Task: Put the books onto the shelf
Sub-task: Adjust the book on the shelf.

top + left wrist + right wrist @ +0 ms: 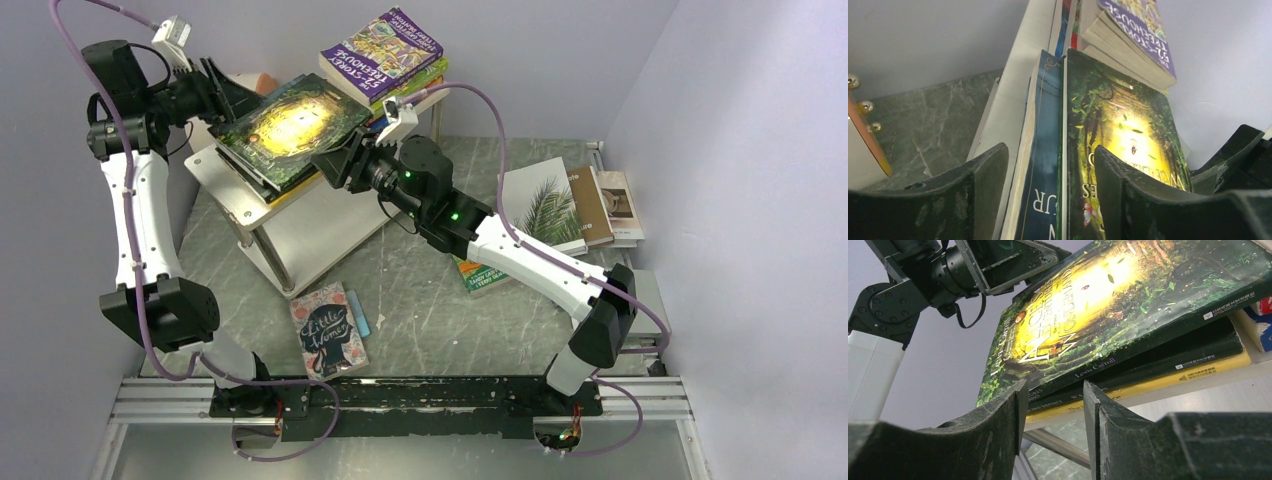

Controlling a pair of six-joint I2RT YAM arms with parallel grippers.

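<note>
The Alice book (290, 128) lies flat on top of the stack on the shelf's (325, 225) upper board, its short axis running from my left fingers (980, 190) to my right fingers (998, 430). Both pairs stand apart, clamping nothing. The spine reads "Lewis Carroll".

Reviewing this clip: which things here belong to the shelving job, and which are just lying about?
Job: white two-tier shelf; green-gold Alice book; purple Treehouse book; floral Little Women paperback; white palm-leaf book.
Lying about: small flat blue bar beside Little Women; peach-tipped white object behind the shelf.
</note>
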